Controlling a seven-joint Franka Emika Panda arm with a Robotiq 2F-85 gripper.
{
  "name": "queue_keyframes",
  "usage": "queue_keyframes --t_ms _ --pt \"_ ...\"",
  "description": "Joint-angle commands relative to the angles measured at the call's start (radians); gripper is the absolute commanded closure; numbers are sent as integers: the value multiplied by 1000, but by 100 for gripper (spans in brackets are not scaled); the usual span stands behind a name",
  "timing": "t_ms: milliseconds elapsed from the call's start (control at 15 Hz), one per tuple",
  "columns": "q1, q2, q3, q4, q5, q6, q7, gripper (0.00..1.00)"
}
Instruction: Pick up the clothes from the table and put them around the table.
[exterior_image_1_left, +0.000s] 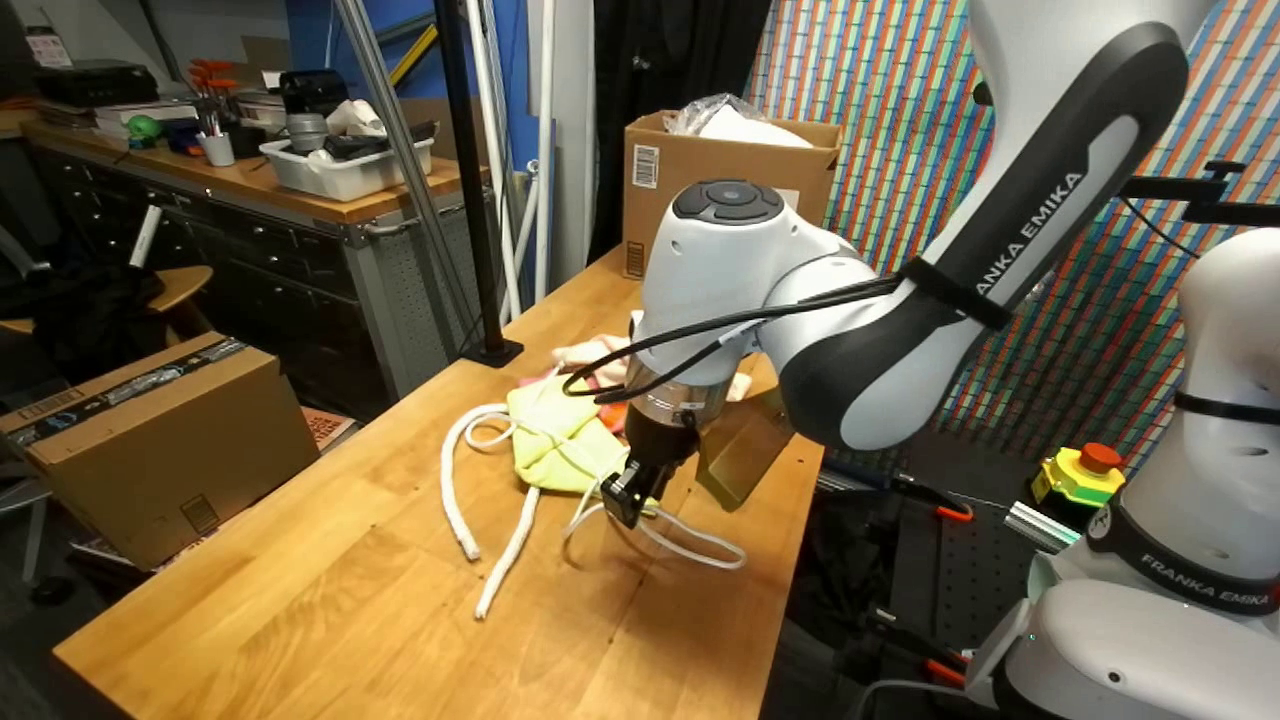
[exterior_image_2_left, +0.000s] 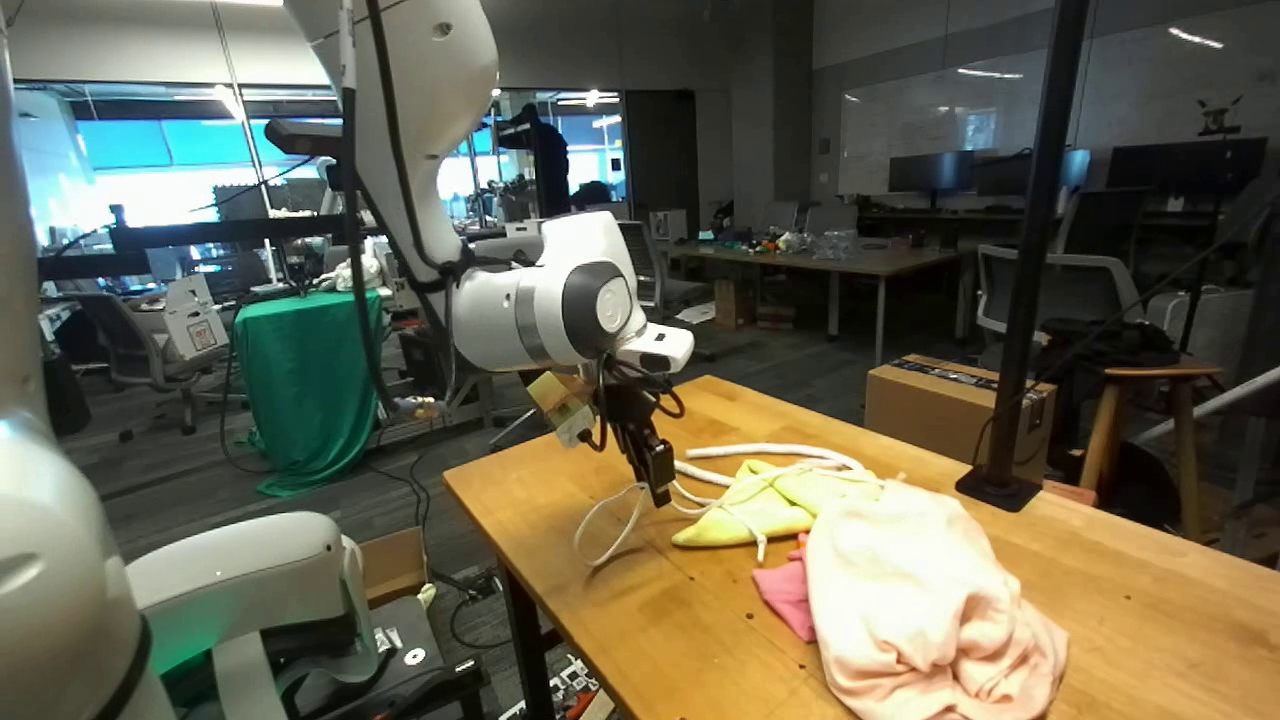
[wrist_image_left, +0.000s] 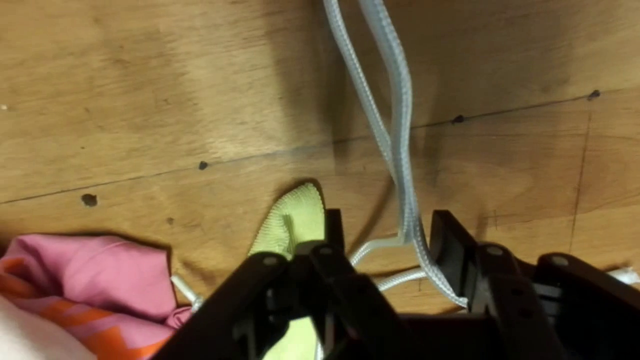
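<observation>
Clothes lie heaped on the light-wood table (exterior_image_1_left: 380, 590). The yellow-green cloth (exterior_image_1_left: 560, 445) is beside my gripper in both exterior views; its ribbed tip (wrist_image_left: 302, 215) shows left of the jaws in the wrist view. A pink-red cloth (exterior_image_2_left: 787, 597) with orange patterning is partly covered by the large cream-white cloth (exterior_image_2_left: 910, 600). My gripper (wrist_image_left: 387, 220) hangs low over the table, open, pointing down. A thin white cord (wrist_image_left: 400, 115) passes between its fingers, near the right one, not clamped. No cloth is between the fingers.
A thick white rope (exterior_image_1_left: 510, 560) curls beside and over the yellow-green cloth. The cord's loop (exterior_image_2_left: 612, 545) arches above the tabletop by the gripper. A black pole (exterior_image_2_left: 1025, 300) rises from the table edge. An open cardboard box (exterior_image_1_left: 720, 165) stands at the far end.
</observation>
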Motion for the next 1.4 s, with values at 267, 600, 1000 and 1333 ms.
queue_keyframes --t_ms 267,600,1000,1333 --pt "59 -6 -20 20 -172 -105 187 0" --pt "-18 -69 81 -6 -144 -215 91 0" --pt "-84 -164 130 15 -303 -373 39 0" --pt "-174 -141 130 83 -556 -380 55 0"
